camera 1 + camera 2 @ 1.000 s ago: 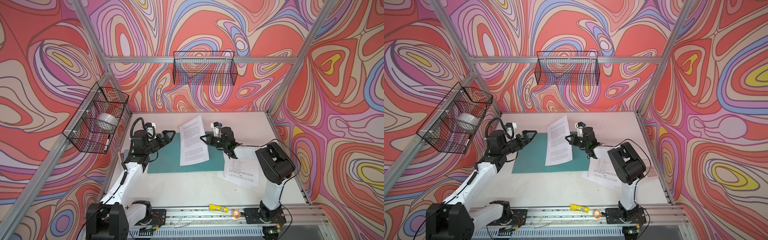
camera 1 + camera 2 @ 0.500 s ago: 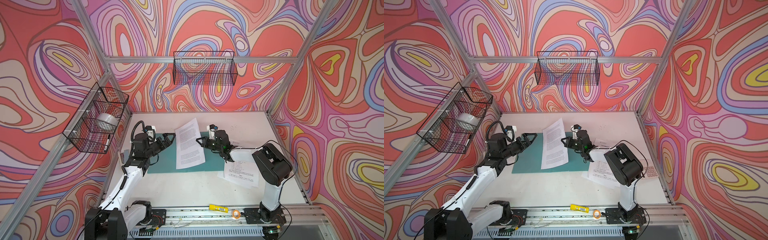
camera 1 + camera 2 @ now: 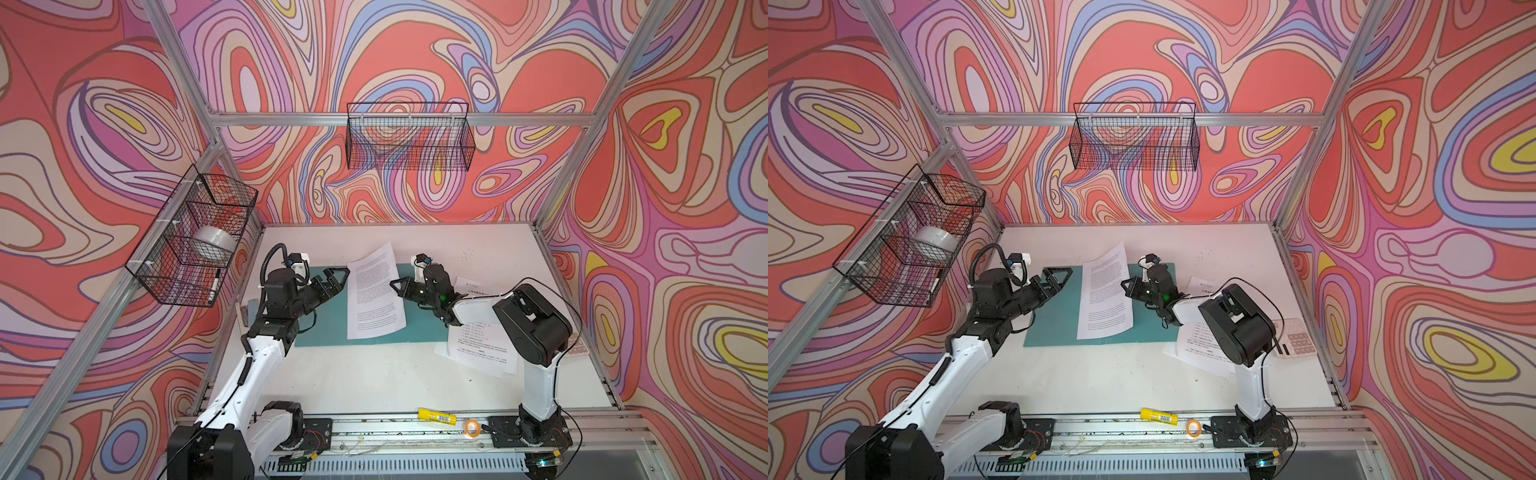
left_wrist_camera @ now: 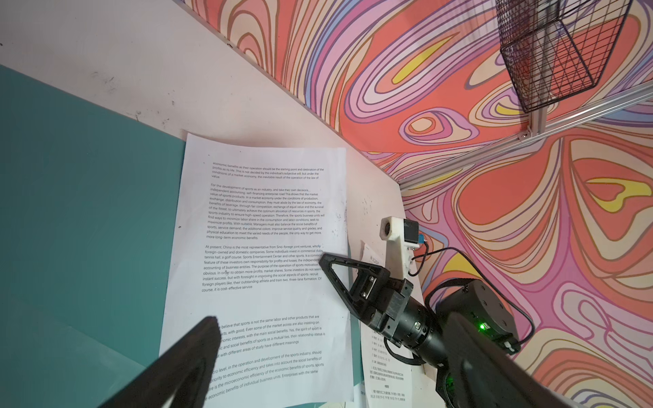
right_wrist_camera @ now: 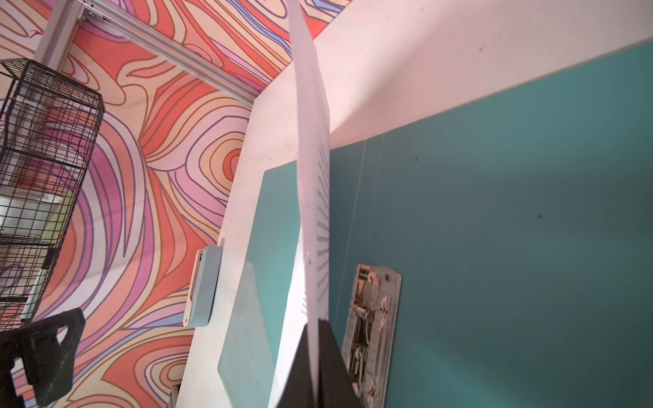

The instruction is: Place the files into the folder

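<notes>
Table (image 3: 374,374) bears folder (image 3: 328,334); right hand (image 3: 392,284) pinches sheet (image 3: 374,291) above it.

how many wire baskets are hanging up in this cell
2. The back basket hangs at the rear, above the workspace. The side basket hangs on the left and holds a white roll. None looks hidden.

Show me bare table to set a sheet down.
Free: table between folder and front rail; also the strip behind the folder. Crowded: over the folder, with sheet, left gripper and right gripper; papers lie at right.
</notes>
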Robot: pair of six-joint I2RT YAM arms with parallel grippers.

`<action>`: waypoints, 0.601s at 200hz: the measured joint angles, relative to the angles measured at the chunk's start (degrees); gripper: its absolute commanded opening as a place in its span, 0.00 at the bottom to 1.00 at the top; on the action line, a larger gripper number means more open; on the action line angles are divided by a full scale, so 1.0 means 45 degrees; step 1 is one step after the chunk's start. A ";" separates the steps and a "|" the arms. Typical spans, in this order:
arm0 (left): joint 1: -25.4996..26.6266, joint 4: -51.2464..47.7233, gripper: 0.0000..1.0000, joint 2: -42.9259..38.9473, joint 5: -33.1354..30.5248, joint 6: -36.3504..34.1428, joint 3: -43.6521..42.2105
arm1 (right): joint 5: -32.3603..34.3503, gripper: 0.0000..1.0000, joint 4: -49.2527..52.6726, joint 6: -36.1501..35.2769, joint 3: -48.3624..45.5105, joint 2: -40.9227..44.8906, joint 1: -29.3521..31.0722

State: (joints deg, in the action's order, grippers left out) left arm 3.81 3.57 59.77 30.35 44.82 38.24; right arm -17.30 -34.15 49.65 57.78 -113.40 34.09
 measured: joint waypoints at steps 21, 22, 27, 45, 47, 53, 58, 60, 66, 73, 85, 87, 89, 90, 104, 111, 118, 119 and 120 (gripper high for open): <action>0.0000 0.0010 0.98 0.0000 0.0005 0.0053 -0.0131 | 0.0223 0.00 -0.0019 0.0097 0.0185 0.0000 0.0087; 0.0000 0.0010 0.98 0.0000 0.0005 0.0053 -0.0136 | 0.0238 0.00 -0.0019 0.0097 0.0189 0.0000 0.0092; 0.0000 0.0029 0.98 0.0000 0.0005 0.0092 -0.0180 | 0.0311 0.00 -0.0024 0.0136 0.0233 0.0000 0.0117; 0.0005 0.0019 0.97 0.0000 0.0005 0.0151 -0.0296 | 0.0670 0.00 -0.0039 0.0238 0.0282 -0.0010 0.0272; 0.0005 0.0019 0.97 0.0000 0.0005 0.0155 -0.0311 | 0.0709 0.00 -0.0039 0.0248 0.0282 -0.0015 0.0287; 0.0010 0.0029 0.97 0.0000 0.0005 0.0189 -0.0340 | 0.0835 0.00 -0.0039 0.0311 0.0282 -0.0039 0.0359; 0.0029 0.0058 0.97 0.0000 0.0000 0.0194 -0.0374 | 0.0937 0.00 -0.0063 0.0345 0.0287 -0.0078 0.0408; 0.0034 0.0058 0.97 0.0000 0.0000 0.0199 -0.0379 | 0.0967 0.00 -0.0068 0.0364 0.0287 -0.0097 0.0432; 0.0063 0.0068 0.97 0.0000 0.0005 0.0204 -0.0423 | 0.1064 0.00 -0.0092 0.0442 0.0306 -0.0185 0.0505; 0.0097 0.0068 0.97 0.0000 0.0005 0.0204 -0.0452 | 0.1156 0.00 -0.0121 0.0505 0.0330 -0.0296 0.0568; 0.0151 0.0073 0.97 0.0000 0.0005 0.0228 -0.0481 | 0.1292 0.00 -0.0141 0.0651 0.0423 -0.0539 0.0695; 0.0151 0.0073 0.97 0.0000 0.0005 0.0233 -0.0481 | 0.1307 0.00 -0.0136 0.0670 0.0442 -0.0578 0.0709; 0.0160 0.0078 0.97 0.0000 0.0000 0.0233 -0.0486 | 0.1326 0.00 -0.0141 0.0665 0.0457 -0.0612 0.0724; 0.0160 0.0083 0.97 0.0000 0.0005 0.0238 -0.0486 | 0.1345 0.00 -0.0141 0.0680 0.0476 -0.0641 0.0738; 0.0165 0.0107 0.97 0.0000 0.0000 0.0257 -0.0500 | 0.1491 0.00 -0.0126 0.0806 0.0651 -0.0918 0.0874; 0.0170 0.0112 0.97 0.0000 0.0000 0.0291 -0.0515 | 0.1583 0.00 -0.0126 0.0860 0.0748 -0.1015 0.0957; 0.0165 0.0112 0.97 0.0000 0.0000 0.0301 -0.0525 | 0.1651 0.00 -0.0131 0.0903 0.0831 -0.1093 0.1030; 0.0170 0.0112 0.97 0.0000 0.0005 0.0301 -0.0525 | 0.1661 0.00 -0.0131 0.0903 0.0845 -0.1098 0.1035; 0.0170 0.0112 0.97 0.0000 0.0005 0.0301 -0.0529 | 0.1676 0.00 -0.0126 0.0913 0.0865 -0.1112 0.1049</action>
State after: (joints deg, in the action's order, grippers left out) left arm 4.58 4.08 59.77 30.37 46.17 35.86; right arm -9.76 -34.72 53.76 61.67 -118.41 38.81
